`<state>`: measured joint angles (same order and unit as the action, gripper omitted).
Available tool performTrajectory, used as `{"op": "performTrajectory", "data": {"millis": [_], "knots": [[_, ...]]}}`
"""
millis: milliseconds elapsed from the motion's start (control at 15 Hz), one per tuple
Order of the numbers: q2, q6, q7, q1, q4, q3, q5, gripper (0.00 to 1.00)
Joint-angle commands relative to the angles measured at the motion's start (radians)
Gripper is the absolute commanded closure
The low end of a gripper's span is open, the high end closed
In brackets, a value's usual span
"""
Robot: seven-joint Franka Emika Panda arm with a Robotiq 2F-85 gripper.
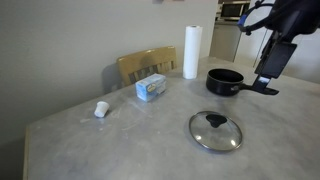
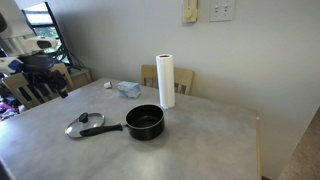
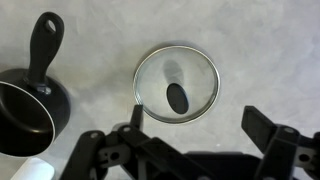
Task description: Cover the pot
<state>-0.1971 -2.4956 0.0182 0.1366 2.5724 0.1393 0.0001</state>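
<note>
The pot (image 1: 224, 82) is a small black saucepan with a long straight handle. It stands open on the grey table and shows in both exterior views (image 2: 145, 122) and at the left of the wrist view (image 3: 25, 112). The glass lid (image 1: 216, 131) with a metal rim and black knob lies flat on the table beside the pot, also seen in an exterior view (image 2: 85, 125) and in the wrist view (image 3: 178, 83). My gripper (image 3: 198, 121) is open and empty. It hangs high above the table, near the lid, and appears at the upper right of an exterior view (image 1: 270, 70).
A white paper towel roll (image 1: 190, 52) stands behind the pot, also visible in an exterior view (image 2: 166, 80). A blue box (image 1: 151, 88) and a small white cup (image 1: 101, 109) sit further along the table. A wooden chair (image 1: 147, 64) stands at the far edge.
</note>
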Motion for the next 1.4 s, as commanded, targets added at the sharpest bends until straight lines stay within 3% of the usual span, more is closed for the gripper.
{"op": "performTrajectory", "data": {"millis": [0,200,533,800,1000,1133,1200,1333], "knots": [[-0.003,0.002,-0.005,0.003,0.0,-0.001,-0.001,0.0],[0.036,-0.066,0.07,0.025,0.013,-0.004,0.019,0.0],[0.159,-0.141,0.388,0.065,-0.052,-0.024,0.046,0.0],[0.298,-0.146,0.602,0.043,-0.124,-0.007,0.058,0.0],[0.382,-0.173,0.583,0.021,-0.145,0.009,0.012,0.0],[0.43,-0.209,0.47,0.022,-0.157,-0.008,-0.054,0.0],[0.376,-0.173,0.521,0.007,-0.13,0.024,-0.017,0.0],[0.399,-0.18,0.503,0.0,-0.135,0.03,-0.03,0.0]]}}
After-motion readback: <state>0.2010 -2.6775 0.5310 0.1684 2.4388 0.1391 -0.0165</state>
